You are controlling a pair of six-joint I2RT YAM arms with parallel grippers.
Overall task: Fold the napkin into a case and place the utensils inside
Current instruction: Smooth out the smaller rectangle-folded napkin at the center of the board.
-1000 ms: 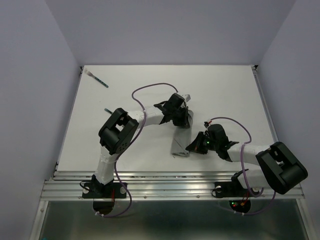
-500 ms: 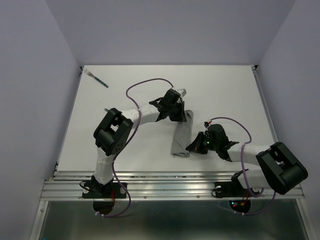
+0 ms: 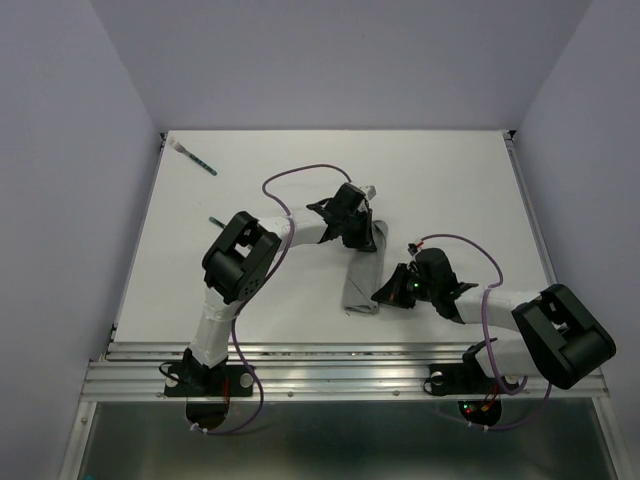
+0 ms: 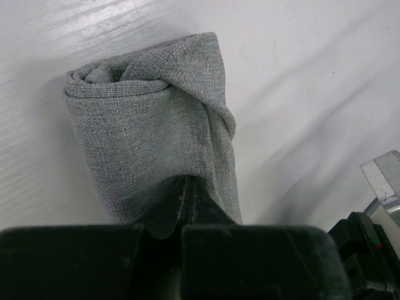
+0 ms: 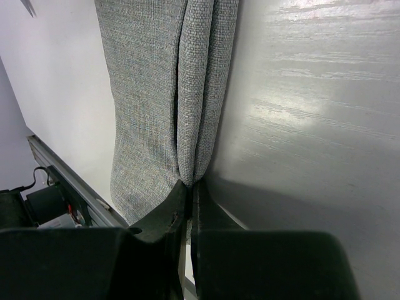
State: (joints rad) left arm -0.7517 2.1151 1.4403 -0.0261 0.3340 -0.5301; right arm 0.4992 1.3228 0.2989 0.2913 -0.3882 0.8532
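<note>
The napkin [image 3: 362, 272] lies near the middle of the desk [image 3: 450, 180]. It is folded into a narrow, flat strip that runs from far to near, tilted slightly, with its near end the broader one. Up close it is a plain mid-grey cloth with a coarse, even weave and no pattern. In the left wrist view the napkin [image 4: 156, 125] ends in a soft, rounded bundle, where one layer wraps over the others and leaves a small dark hollow at the top. In the right wrist view the napkin [image 5: 165, 94] shows two long layers lying side by side with a straight crease between them.

The left pincer [image 4: 187, 190] has its matte black fingers pressed together on a fold of cloth. From above, the left pincer [image 3: 360, 236] sits over the strip's far end. The right pincer [image 5: 186, 190] is likewise closed tight, nipping the long edge of the strip. In the top view the right pincer [image 3: 384, 294] meets the strip's right side near its near end.

The desk is white and smooth, with a faint grain and a glossy sheen.

The utensils [image 3: 197, 158] lie well apart from the cloth. One is slim, with a teal handle and a pale tip, and lies near the far left corner. Of the second utensil [image 3: 214, 220], only a short dark teal stub shows beside the left arm.
</note>
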